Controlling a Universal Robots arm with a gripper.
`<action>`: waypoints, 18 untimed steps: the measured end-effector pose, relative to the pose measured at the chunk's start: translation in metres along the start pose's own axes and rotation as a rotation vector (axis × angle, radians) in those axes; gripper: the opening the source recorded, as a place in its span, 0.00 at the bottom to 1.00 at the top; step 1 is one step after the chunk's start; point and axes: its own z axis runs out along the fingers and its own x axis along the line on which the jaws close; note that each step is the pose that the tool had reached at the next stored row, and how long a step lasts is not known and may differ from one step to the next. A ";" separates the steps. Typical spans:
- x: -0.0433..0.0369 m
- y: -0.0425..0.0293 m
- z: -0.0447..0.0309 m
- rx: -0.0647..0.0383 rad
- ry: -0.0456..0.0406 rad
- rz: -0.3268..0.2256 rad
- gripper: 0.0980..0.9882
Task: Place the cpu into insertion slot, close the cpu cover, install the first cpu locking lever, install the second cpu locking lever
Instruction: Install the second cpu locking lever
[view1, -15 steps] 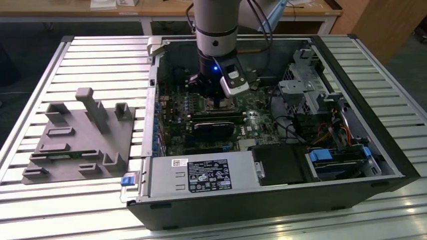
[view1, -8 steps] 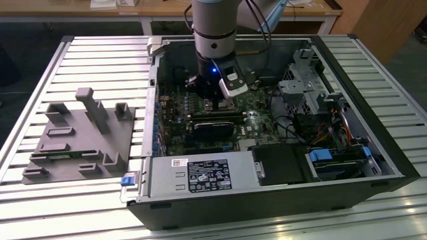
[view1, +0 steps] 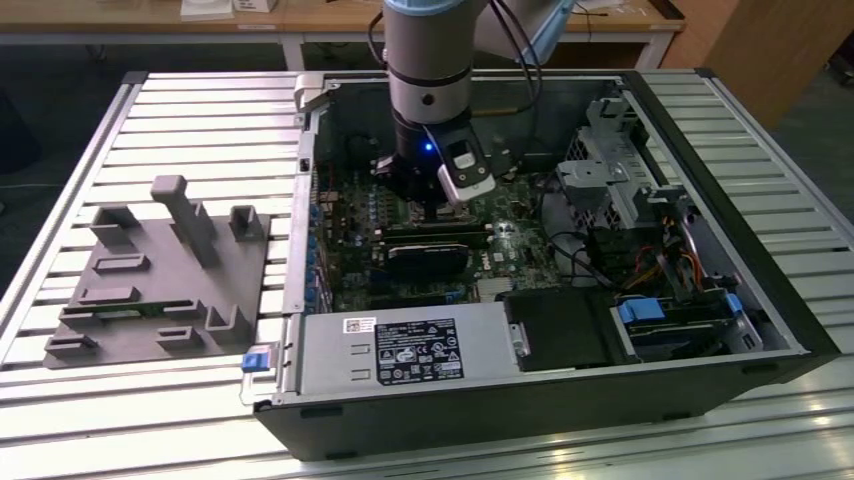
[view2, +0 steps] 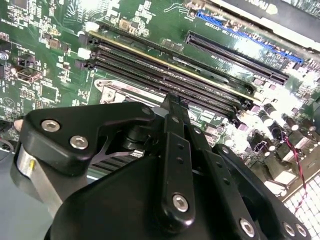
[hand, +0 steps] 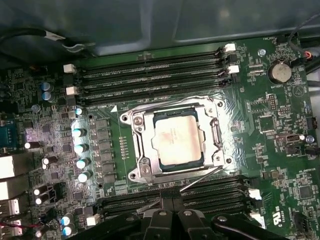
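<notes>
An open black computer case (view1: 694, 385) lies on a slatted grey tabletop (view1: 214, 110), filling the centre and right of the exterior view. A grey power supply box (view1: 400, 352) sits along its lower edge, and a blue-tabbed drive bay (view1: 654, 312) at lower right. A grey moulded fixture plate (view1: 147, 280) rests at the left of the frame. In the first wrist view, black memory slots (hand: 150, 75) run across the upper centre, with a round coin battery (hand: 279, 72) at upper right.

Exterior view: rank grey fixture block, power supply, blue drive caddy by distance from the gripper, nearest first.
From the gripper, down over the motherboard:
1. power supply, just in front of it at the case's near edge.
2. blue drive caddy, toward the view's right.
3. grey fixture block, outside the case, view's left.
</notes>
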 end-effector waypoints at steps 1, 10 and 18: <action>0.0007 -0.0008 0.0004 -0.006 0.0011 0.001 0.01; 0.0032 -0.0079 0.0039 -0.062 0.0119 -0.012 0.01; 0.0052 -0.0112 0.0077 -0.065 0.0145 -0.038 0.01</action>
